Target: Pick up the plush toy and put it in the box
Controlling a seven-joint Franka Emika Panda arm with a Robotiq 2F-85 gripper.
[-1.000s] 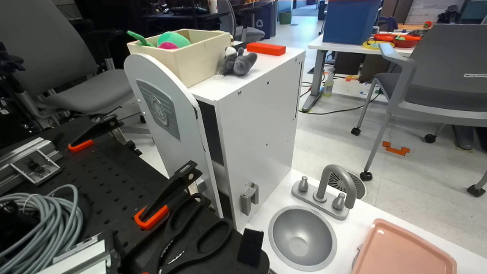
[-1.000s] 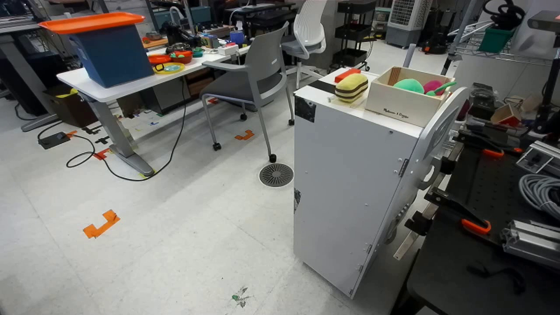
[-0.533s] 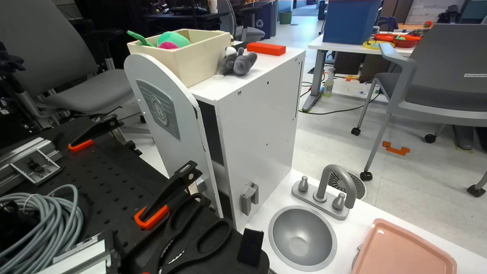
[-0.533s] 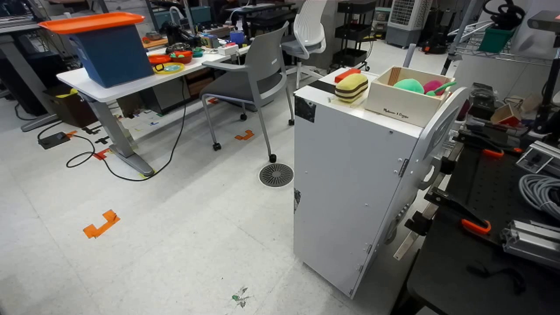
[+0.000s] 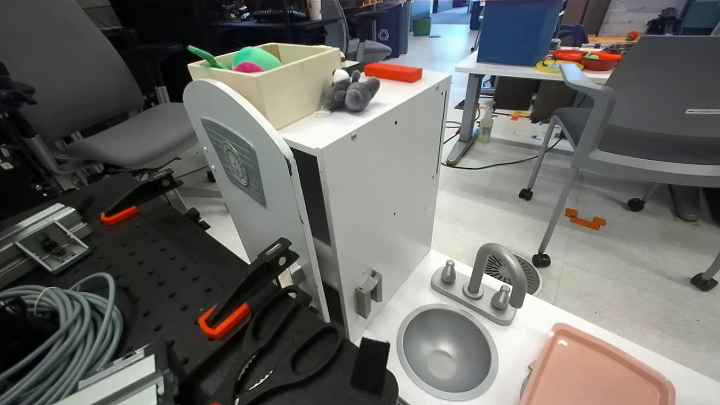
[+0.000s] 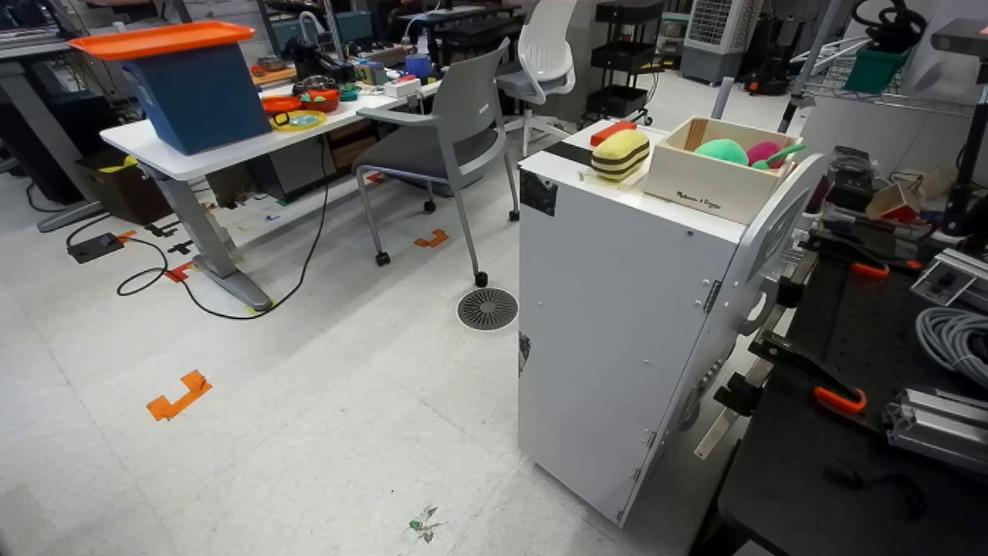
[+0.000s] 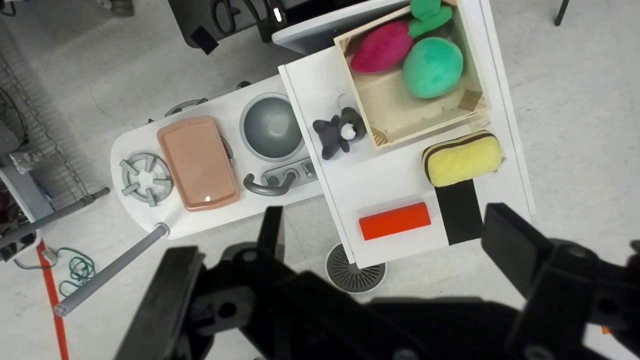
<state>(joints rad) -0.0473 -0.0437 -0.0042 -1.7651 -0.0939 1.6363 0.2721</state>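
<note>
The plush toy (image 7: 464, 160) is soft, yellow and loaf-shaped with dark brown bands; no red or green layers show on it. It lies on the white cabinet top beside the box, also in an exterior view (image 6: 620, 153). The cream open box (image 7: 400, 117) stands on the same top in both exterior views (image 5: 298, 90) (image 6: 695, 197). It holds a pink item (image 7: 382, 47) and a green item (image 7: 433, 67). My gripper (image 7: 387, 232) is open and empty, above the cabinet's end; the plush toy is ahead of its right finger. The gripper is outside both exterior views.
A grey bear (image 7: 340, 131) and a red block (image 7: 395, 221) lie on the white cabinet (image 7: 360, 185). A curved panel (image 5: 247, 169) rises beside the box. A sink (image 7: 275, 127), faucet (image 7: 272, 189) and pink tray (image 7: 200, 162) are on the lower counter.
</note>
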